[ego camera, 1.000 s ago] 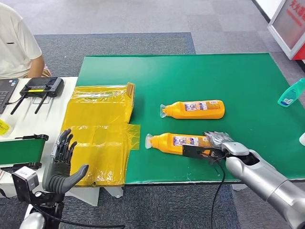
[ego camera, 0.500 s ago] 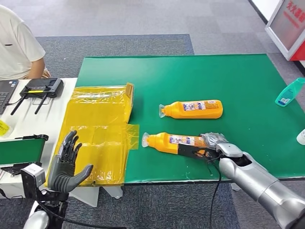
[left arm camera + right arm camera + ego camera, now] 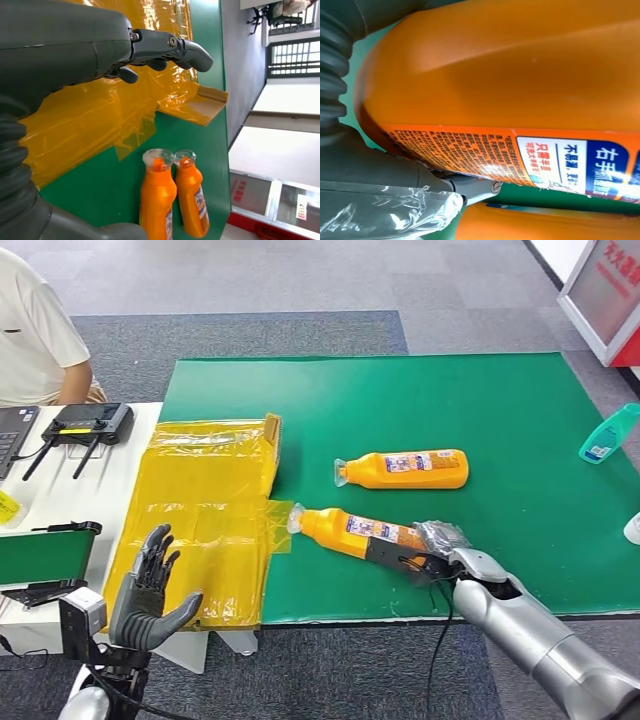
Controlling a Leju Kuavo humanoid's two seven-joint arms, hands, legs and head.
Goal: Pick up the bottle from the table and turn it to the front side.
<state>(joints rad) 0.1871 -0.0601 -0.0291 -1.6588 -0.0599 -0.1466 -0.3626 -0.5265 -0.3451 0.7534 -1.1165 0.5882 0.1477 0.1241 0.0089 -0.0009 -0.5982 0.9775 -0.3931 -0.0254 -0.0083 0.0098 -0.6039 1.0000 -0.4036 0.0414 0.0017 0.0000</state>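
Two orange bottles lie on the green mat [image 3: 490,410]. The near bottle [image 3: 351,529] lies slantwise, its clear cap by the edge of the yellow sheet, and my right hand [image 3: 426,548] grips its base end. In the right wrist view that near bottle [image 3: 508,75] with its label is very close, and a dark finger [image 3: 471,187] wrapped in clear film presses under it. The far bottle [image 3: 404,469] lies free behind it. My left hand [image 3: 151,588] hovers open with spread fingers at the near edge of the yellow sheet. The left wrist view looks past the left hand [image 3: 75,45] at the near bottle [image 3: 156,200] and far bottle [image 3: 190,200].
A crinkled yellow plastic sheet [image 3: 204,520] covers the mat's left end. A teal bottle [image 3: 610,433] and a white object [image 3: 632,528] sit at the right edge. A black router [image 3: 87,423] lies on the white side table, with a person [image 3: 34,335] behind it.
The near bottle has swung in my right hand: its cap end moved left and away, up to the yellow sheet. My left hand has drifted a little to the right.
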